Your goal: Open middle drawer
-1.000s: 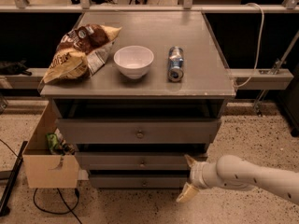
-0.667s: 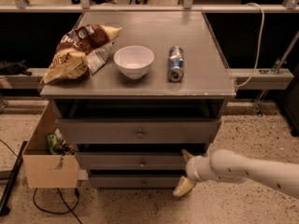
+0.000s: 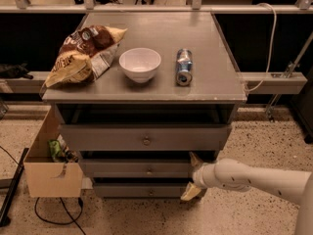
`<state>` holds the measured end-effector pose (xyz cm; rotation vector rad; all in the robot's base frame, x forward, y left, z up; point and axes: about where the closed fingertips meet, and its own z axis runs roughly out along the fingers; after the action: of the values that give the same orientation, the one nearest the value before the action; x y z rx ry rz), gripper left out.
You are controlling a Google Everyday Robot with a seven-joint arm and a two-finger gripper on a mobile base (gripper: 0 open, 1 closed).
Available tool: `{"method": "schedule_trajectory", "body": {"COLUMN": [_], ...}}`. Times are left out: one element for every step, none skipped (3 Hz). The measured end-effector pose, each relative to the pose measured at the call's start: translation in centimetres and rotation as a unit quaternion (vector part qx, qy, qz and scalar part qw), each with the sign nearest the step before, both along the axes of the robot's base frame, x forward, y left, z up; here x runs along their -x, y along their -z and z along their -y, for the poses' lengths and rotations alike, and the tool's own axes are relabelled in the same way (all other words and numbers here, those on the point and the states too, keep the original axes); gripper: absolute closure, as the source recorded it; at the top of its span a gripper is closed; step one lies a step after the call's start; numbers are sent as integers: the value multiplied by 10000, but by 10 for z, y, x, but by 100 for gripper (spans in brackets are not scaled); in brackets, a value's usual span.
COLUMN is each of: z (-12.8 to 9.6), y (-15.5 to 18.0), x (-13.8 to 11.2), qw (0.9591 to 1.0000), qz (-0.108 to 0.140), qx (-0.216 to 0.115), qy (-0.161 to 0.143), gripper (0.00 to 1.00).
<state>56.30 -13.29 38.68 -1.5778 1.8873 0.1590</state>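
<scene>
The grey cabinet has three drawers. The middle drawer [image 3: 127, 169] is a long low grey front with a small round knob [image 3: 149, 170] at its centre, and it looks closed. My gripper [image 3: 193, 176] is at the right end of that drawer front, well right of the knob. It is open, with one pale fingertip [image 3: 195, 158] at the drawer's upper right corner and the other [image 3: 190, 193] down by the lowest drawer [image 3: 137, 191]. My white arm [image 3: 259, 179] comes in from the right.
The taller top drawer [image 3: 112, 138] sits above. On the cabinet top [image 3: 205, 84] lie a chip bag [image 3: 83, 55], a white bowl [image 3: 140, 64] and a can [image 3: 184, 66] on its side. A cardboard box [image 3: 49, 173] and cables [image 3: 54, 213] are at the left on the floor.
My gripper has moved closer to the right end of the middle drawer front. The drawers have not moved.
</scene>
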Motion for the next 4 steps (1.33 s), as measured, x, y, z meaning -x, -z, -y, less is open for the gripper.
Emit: {"method": "schedule_trajectory", "body": {"z": [-7, -8, -5, -12], "y": [-3, -3, -9, -43], "x": [-7, -8, -10, -20], "qw": [9999, 9999, 9998, 9977], "qz": [74, 81, 179, 657], "qx": [97, 102, 72, 177], "qy": [-49, -56, -12, -65], "gripper": [0, 0, 0, 0]}}
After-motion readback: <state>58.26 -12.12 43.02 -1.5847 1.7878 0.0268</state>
